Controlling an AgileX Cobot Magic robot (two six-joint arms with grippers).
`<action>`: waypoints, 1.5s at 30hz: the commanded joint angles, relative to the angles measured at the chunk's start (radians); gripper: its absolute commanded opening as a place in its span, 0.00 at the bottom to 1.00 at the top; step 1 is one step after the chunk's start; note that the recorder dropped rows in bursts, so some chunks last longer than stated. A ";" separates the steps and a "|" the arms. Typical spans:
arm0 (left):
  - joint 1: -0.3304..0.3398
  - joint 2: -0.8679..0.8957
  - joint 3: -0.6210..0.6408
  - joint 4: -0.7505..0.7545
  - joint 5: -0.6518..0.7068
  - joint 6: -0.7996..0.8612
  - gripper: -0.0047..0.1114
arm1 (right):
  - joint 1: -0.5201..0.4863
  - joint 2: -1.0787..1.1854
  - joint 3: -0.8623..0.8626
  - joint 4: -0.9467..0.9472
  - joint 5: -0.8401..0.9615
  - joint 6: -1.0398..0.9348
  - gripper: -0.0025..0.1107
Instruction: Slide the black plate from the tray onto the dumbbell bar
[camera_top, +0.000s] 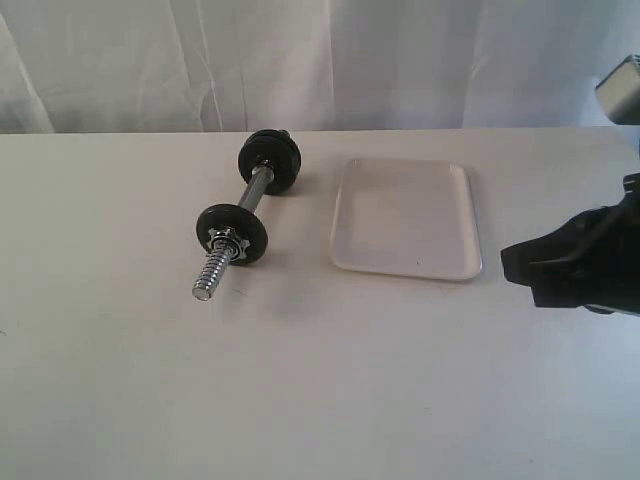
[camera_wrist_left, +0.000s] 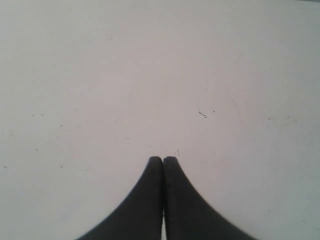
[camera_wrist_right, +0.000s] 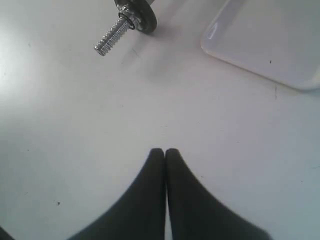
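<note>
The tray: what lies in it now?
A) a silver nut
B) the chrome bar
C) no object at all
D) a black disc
C: the tray shows only its bare white floor; the black discs sit on the dumbbell bar beside it.

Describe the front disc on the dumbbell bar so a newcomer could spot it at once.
On the white table, left of the white tray, lies the chrome dumbbell bar. The front black disc is the one nearer the camera; unlike the rear disc, it shows a silver collar nut and bare thread sticking out.
</note>
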 joint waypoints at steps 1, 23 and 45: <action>-0.056 -0.004 0.003 -0.001 -0.005 0.005 0.04 | 0.005 -0.005 0.006 0.002 -0.005 -0.009 0.02; -0.111 -0.004 0.003 -0.001 -0.027 0.005 0.04 | 0.005 -0.005 0.006 0.002 -0.005 -0.018 0.02; -0.210 -0.004 0.003 -0.001 -0.025 0.005 0.04 | 0.005 -0.700 0.023 0.003 -0.011 -0.018 0.02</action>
